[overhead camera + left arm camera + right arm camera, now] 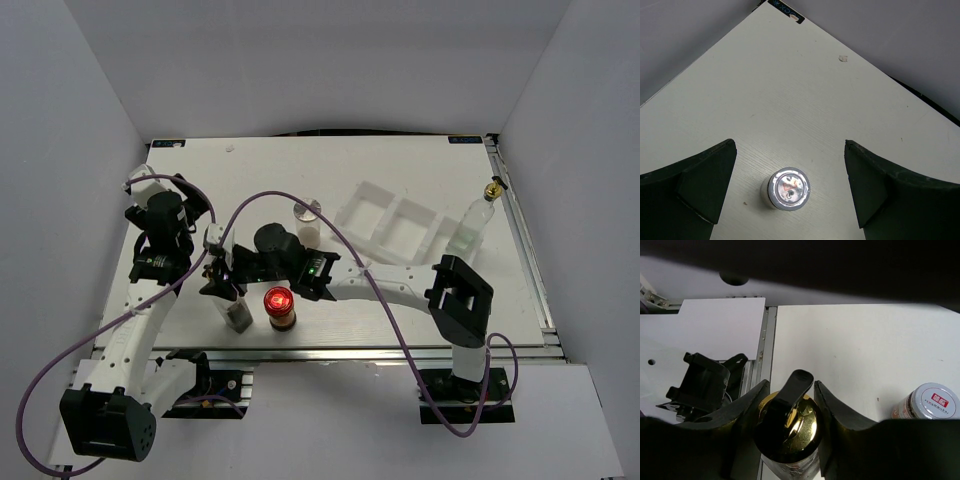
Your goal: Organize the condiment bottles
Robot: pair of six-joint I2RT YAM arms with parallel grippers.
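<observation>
Right tool [790, 390] clamps the gold-topped bottle [790, 432] at its cap; it looks slick, rigid and top-heavy. Left tool [790, 147] gapes.

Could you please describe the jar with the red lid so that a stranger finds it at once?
Look along the near edge of the white table, left of its middle. A short jar stands there, just right of the bottle in the right gripper. Only its lid is bright red.

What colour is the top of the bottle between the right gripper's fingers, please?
Gold pourer top, best seen in right wrist view.
</observation>
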